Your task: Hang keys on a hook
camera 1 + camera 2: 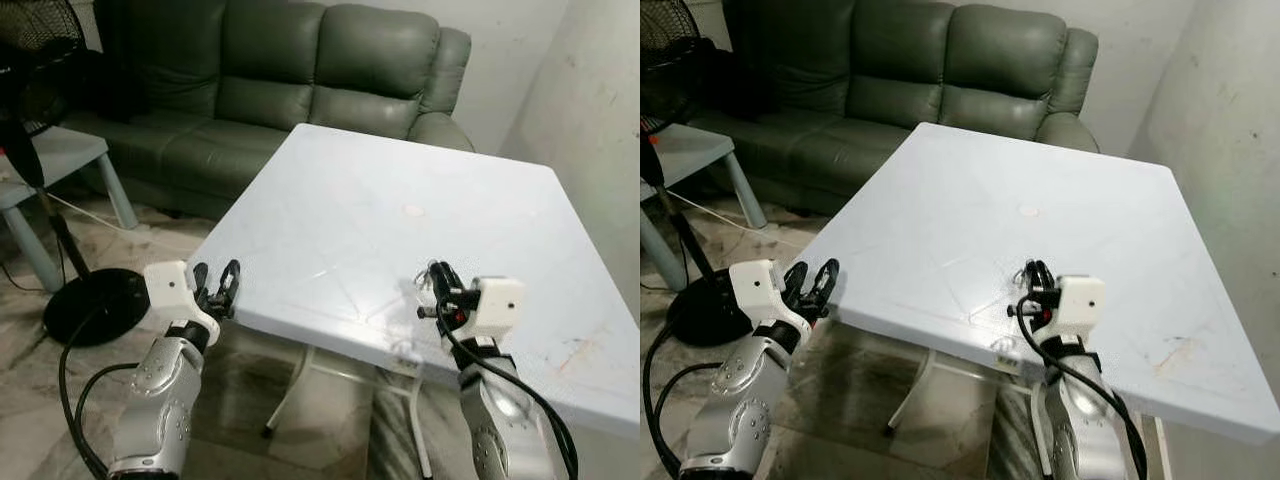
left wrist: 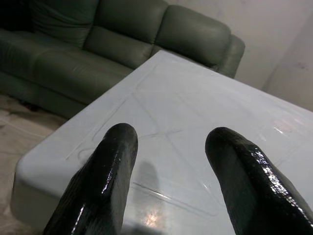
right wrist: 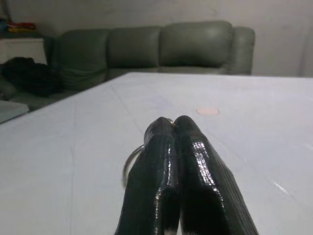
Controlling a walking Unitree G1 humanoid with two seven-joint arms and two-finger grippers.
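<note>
Right pincer (image 1: 437, 283) pinching key ring (image 3: 131, 164).

You see a white table (image 1: 380, 200) with a small pinkish round spot (image 1: 413, 210) on it and faint orange-brown smudges (image 1: 575, 352) near its right edge. Behind it is a dark green sofa (image 1: 270, 70) (it looks like shiny leather). The wall (image 1: 590, 110) is off-white with little grey marks. The floor (image 1: 240, 400) is pale marbled tile, brown and grey. On your left stands a black fan (image 1: 40, 60) with a black round base (image 1: 95, 305), next to a light blue-grey side table (image 1: 60, 160). Your arms are silver with white blocks at the wrists. The left gripper (image 1: 218, 281) has glossy black fingers, and so does the right gripper (image 1: 440, 277), which pinches a silver key ring (image 3: 131, 164).
</note>
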